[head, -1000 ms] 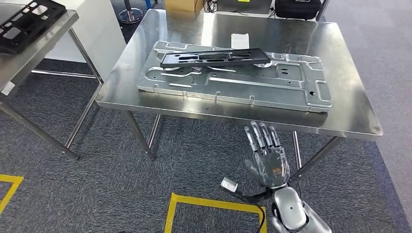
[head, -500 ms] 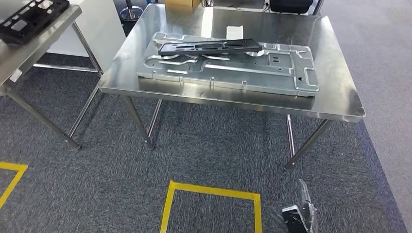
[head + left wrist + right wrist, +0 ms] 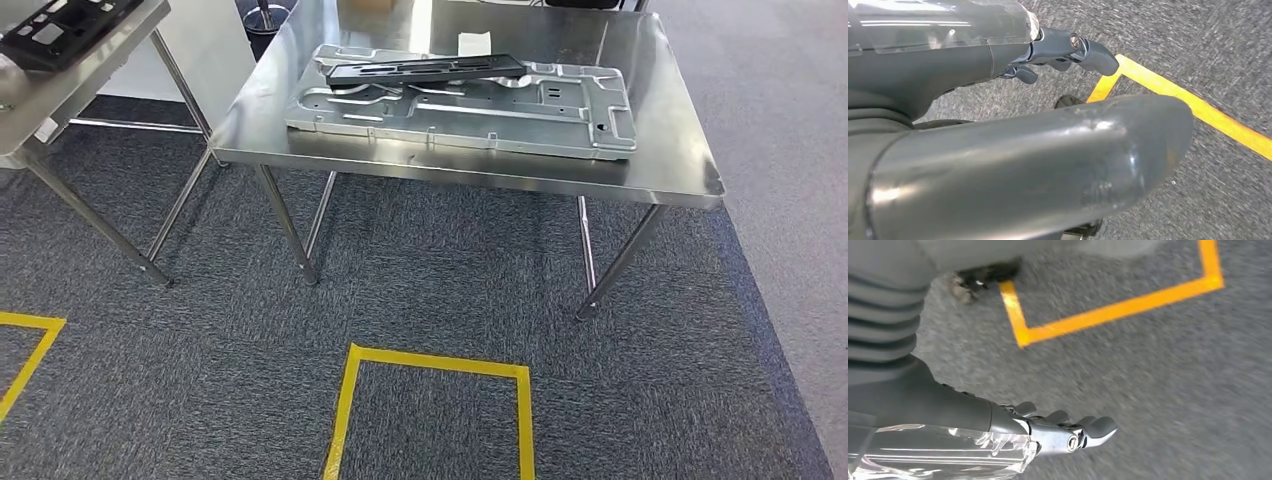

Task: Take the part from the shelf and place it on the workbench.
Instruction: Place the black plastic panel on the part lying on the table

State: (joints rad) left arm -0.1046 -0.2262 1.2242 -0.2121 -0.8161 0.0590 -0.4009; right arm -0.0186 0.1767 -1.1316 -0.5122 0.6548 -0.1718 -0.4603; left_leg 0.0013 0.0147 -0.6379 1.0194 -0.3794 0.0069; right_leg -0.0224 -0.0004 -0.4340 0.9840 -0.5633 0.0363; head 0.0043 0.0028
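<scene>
A long black slotted part (image 3: 425, 69) lies on top of a large stamped silver plate (image 3: 470, 110) on the steel workbench (image 3: 665, 160) ahead of me. A second black part (image 3: 62, 20) rests on the steel shelf table (image 3: 70, 75) at the far left. Both my arms hang low over the carpet. In the left wrist view my left hand (image 3: 998, 65) holds nothing, its fingers (image 3: 1088, 50) stretched out. The right wrist view has my right hand (image 3: 998, 425) empty too, with its fingers (image 3: 1083, 432) extended above the floor.
Grey carpet lies between me and the workbench, marked with a yellow taped square (image 3: 430, 400) in front and a yellow corner (image 3: 25, 345) at the left. The workbench's thin steel legs (image 3: 290, 225) stand beside the shelf table's legs (image 3: 95, 225).
The whole view has shifted: the workbench now sits higher and farther off. My right hand, raised below the table edge a second ago, has dropped out of the head view.
</scene>
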